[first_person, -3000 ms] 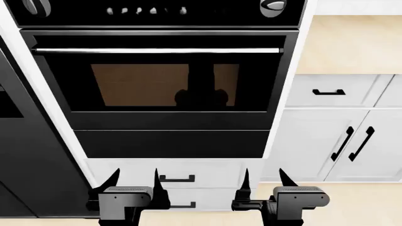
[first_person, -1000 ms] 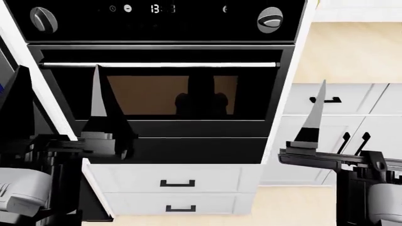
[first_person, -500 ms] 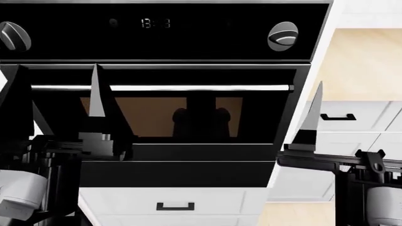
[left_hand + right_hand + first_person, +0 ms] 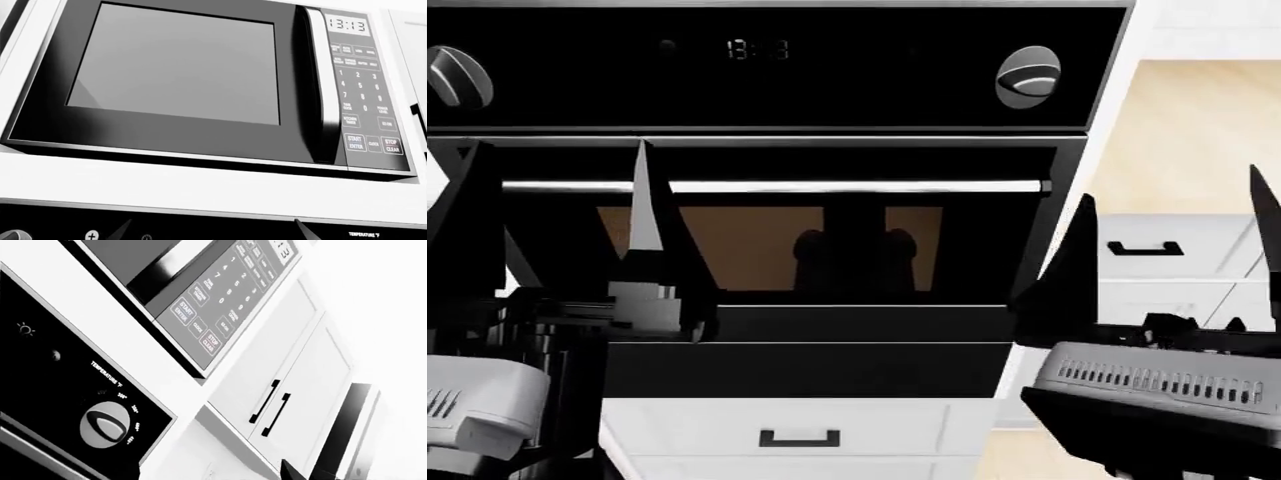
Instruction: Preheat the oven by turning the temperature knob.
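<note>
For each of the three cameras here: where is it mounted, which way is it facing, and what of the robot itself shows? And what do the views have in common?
Head view: from the robot's head, facing the oven; left gripper and right gripper both raised and open.
Left wrist view: angled upward at the microwave; only fingertips show.
Right wrist view: tilted, facing the temperature knob; one fingertip shows.
Shared: the microwave in both wrist views; the temperature knob in the head and right wrist views.

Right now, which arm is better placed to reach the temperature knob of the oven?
Probably the right. In the head view the temperature knob sits at the right end of the oven panel, above the right claw. The left claw is raised toward the other end.
</note>
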